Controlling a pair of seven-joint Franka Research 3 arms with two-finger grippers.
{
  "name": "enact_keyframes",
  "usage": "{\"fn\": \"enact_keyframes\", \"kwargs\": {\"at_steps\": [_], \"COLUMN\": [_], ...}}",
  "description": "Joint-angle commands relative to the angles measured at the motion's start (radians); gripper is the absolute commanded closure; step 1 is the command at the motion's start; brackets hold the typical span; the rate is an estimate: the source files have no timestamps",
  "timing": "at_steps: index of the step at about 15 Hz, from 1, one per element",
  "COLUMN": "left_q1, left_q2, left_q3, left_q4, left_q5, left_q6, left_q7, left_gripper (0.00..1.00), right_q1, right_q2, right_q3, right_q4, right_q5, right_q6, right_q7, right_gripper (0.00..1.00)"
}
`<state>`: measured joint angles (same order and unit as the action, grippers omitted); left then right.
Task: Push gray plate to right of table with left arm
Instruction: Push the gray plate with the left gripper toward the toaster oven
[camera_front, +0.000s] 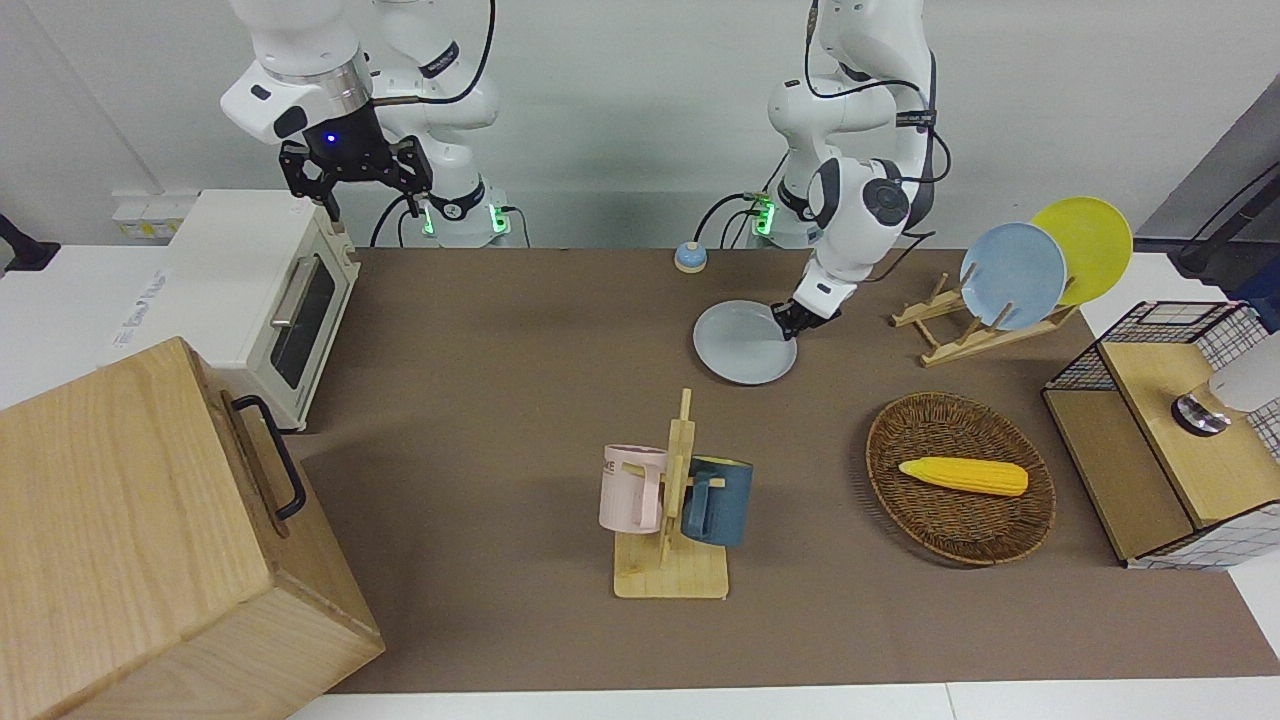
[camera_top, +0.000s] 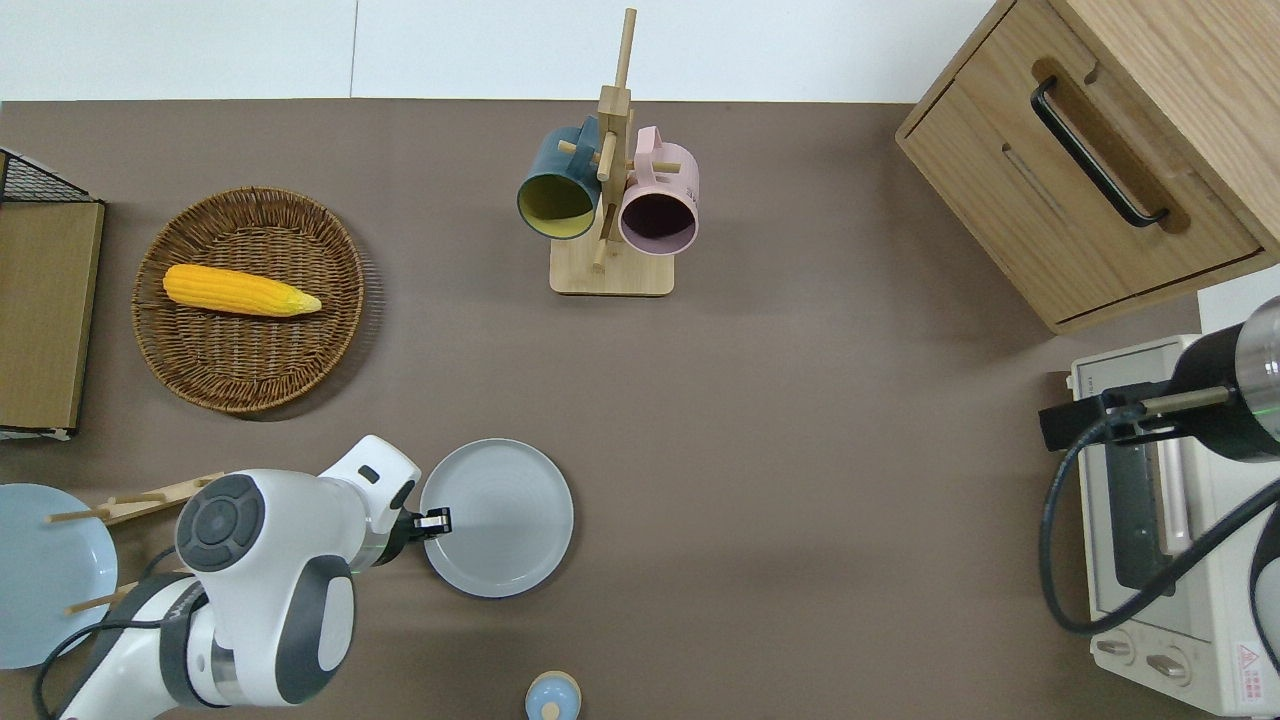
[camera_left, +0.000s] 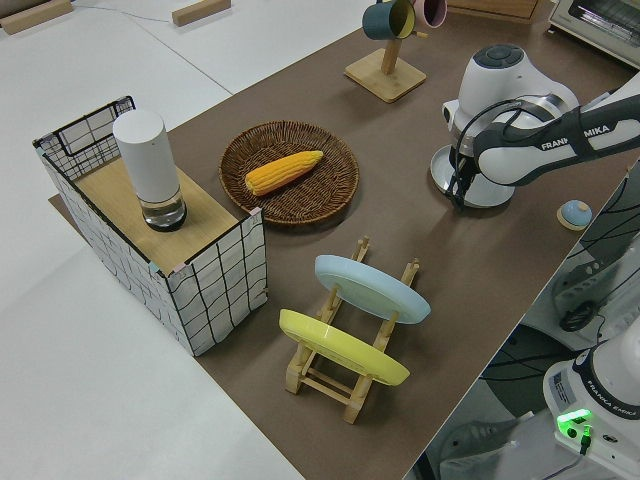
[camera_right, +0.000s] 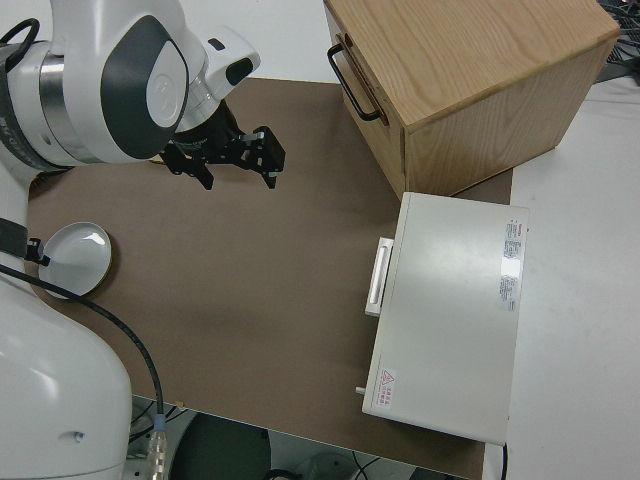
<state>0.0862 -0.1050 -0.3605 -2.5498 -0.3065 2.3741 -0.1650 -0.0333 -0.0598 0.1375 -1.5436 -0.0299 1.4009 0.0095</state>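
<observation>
The gray plate lies flat on the brown table, near the middle of its width and close to the robots. It also shows in the overhead view and the left side view. My left gripper is shut and down at table height. Its fingertips touch the plate's rim on the side toward the left arm's end of the table. The right arm is parked with its gripper open.
A mug rack stands farther from the robots than the plate. A wicker basket with corn and a dish rack with a sky-blue plate and a yellow plate sit toward the left arm's end. A small bell is near the robots.
</observation>
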Motion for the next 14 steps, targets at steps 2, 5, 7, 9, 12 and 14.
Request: {"fn": "enact_keyframes", "kwargs": {"at_steps": [2, 5, 7, 9, 12, 14], "left_q1": [-0.005, -0.037, -0.092, -0.152, -0.248, -0.342], "left_q2": [0.025, 0.047, 0.068, 0.116, 0.172, 0.227], "left_q3": [-0.138, -0.178, -0.178, -0.178, -0.163, -0.115], "left_q4": [-0.026, -0.023, -0.017, 0.003, 0.057, 0.109], "left_q5": [-0.051, -0.101, -0.129, -0.143, -0.146, -0.144], "left_q6": [0.079, 0.125, 0.164, 0.226, 0.255, 0.278], "left_q7": [-0.093, -0.094, -0.106, -0.142, -0.224, -0.275], "left_gripper": [1.0, 1.0, 1.0, 1.0, 1.0, 1.0], "right_q1": [-0.024, -0.024, -0.024, -0.024, -0.024, -0.024], "right_q2": [-0.009, -0.009, -0.009, -0.009, -0.009, -0.009], "right_q3": [0.019, 0.019, 0.019, 0.019, 0.019, 0.019], "right_q4": [0.0, 0.0, 0.0, 0.0, 0.0, 0.0], "right_q5": [-0.008, -0.008, -0.008, -0.008, -0.008, -0.008], "right_q6": [-0.014, -0.014, -0.014, -0.014, -0.014, -0.014], "right_q7": [-0.008, -0.008, -0.008, -0.008, -0.008, -0.008], "right_gripper": [0.005, 0.005, 0.005, 0.005, 0.005, 0.005]}}
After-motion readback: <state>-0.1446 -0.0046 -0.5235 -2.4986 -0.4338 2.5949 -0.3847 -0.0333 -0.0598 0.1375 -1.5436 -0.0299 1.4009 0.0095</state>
